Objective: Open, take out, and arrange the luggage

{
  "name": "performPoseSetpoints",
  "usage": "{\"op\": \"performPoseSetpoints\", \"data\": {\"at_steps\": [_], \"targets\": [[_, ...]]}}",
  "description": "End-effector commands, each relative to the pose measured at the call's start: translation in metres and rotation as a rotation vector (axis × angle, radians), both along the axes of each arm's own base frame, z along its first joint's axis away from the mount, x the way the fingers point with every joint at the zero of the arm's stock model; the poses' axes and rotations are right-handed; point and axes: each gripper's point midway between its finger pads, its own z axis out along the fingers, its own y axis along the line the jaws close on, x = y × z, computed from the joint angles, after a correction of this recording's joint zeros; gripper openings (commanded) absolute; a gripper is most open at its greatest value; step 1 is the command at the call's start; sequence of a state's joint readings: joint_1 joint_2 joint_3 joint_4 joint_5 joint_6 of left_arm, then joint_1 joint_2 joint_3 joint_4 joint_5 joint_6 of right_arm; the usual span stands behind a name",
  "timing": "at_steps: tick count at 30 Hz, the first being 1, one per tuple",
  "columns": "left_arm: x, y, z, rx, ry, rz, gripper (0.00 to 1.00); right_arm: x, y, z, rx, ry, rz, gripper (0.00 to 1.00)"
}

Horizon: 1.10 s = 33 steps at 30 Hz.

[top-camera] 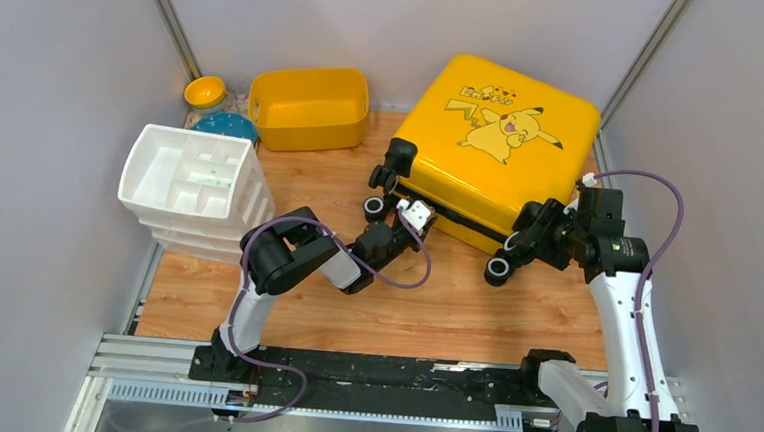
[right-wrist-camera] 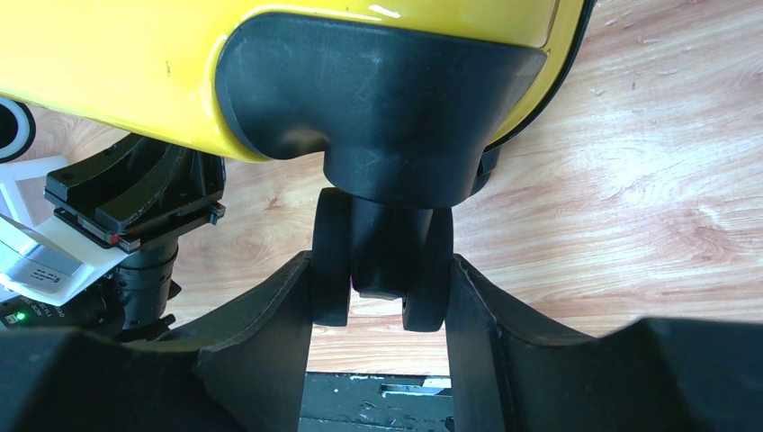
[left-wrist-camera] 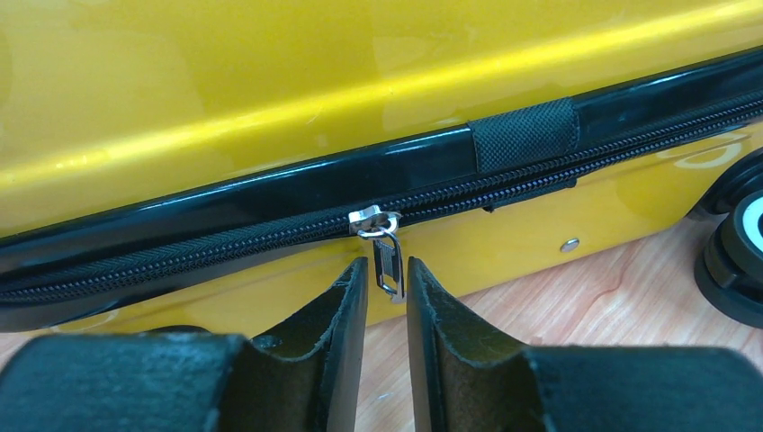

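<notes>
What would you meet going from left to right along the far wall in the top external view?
small yellow bowl → yellow tub → luggage. The teal item beside the bowl is left out, since it overlaps the bowl's span.

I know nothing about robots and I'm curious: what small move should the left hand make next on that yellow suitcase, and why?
Probably close the left hand on the zipper pull. The metal tab hangs between its fingers, which look not quite pinched; the luggage is zipped shut, and the right hand clamps a wheel, seemingly steadying it.
</notes>
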<state>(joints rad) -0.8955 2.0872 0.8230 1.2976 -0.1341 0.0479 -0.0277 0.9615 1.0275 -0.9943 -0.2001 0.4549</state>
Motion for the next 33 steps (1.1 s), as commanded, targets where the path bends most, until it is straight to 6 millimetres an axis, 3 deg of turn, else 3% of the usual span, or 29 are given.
{"op": "performPoseSetpoints", "data": {"at_steps": [1,7,13,18,27,33], "targets": [[0.023,0.009,0.069,-0.171,-0.119,0.099,0.33,0.013,-0.001,0.013,-0.018,-0.084,0.024,0.0],[0.023,0.014,0.08,-0.191,-0.127,0.117,0.34,0.014,-0.001,0.011,-0.018,-0.081,0.022,0.0],[0.021,0.019,0.097,-0.214,-0.163,0.119,0.24,0.014,-0.002,0.011,-0.023,-0.083,0.021,0.0],[0.013,0.017,0.107,-0.202,-0.222,0.079,0.22,0.015,-0.002,0.011,-0.021,-0.081,0.021,0.0],[0.011,0.014,0.112,-0.22,-0.228,0.058,0.26,0.016,-0.002,0.01,-0.023,-0.079,0.026,0.0],[0.01,0.014,0.118,-0.23,-0.227,0.053,0.04,0.015,-0.002,0.008,-0.026,-0.079,0.025,0.0]]}}
